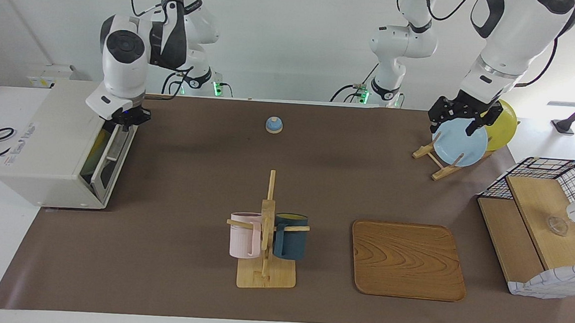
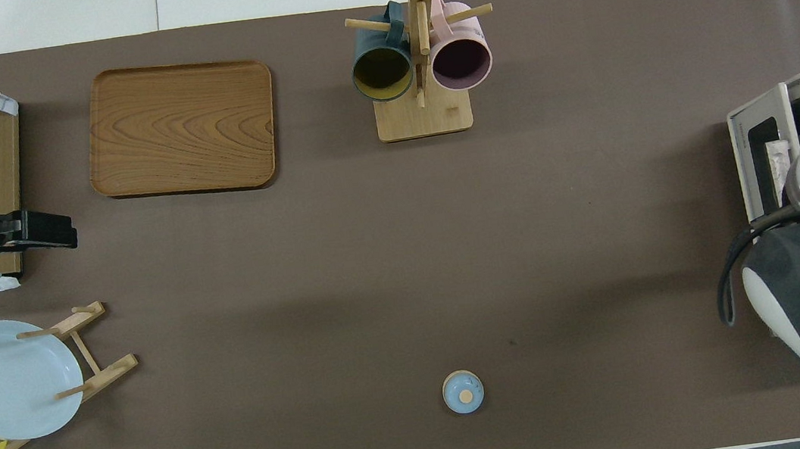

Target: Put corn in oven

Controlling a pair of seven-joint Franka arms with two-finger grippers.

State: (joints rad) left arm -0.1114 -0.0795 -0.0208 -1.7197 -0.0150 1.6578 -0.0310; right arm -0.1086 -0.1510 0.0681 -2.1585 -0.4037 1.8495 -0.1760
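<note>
The off-white oven (image 1: 54,137) stands at the right arm's end of the table, also seen in the overhead view (image 2: 768,149). Its dark glass door (image 1: 110,160) is swung up almost shut. The corn is inside; only a thin yellow strip (image 1: 99,140) shows at the door's gap. My right gripper (image 1: 123,116) is shut and sits against the door's top edge; in the overhead view the arm's wrist hides it. My left gripper (image 1: 462,123) hangs open in the air above the plate rack's end of the table, holding nothing, and waits.
A mug stand (image 1: 267,230) with a pink and a dark blue mug is mid-table. A wooden tray (image 1: 408,259) lies beside it. A small blue bell (image 1: 274,124) sits nearer the robots. A rack holds a blue plate (image 1: 459,142) and a yellow plate (image 1: 502,124). A wire basket (image 1: 538,222) is at the left arm's end.
</note>
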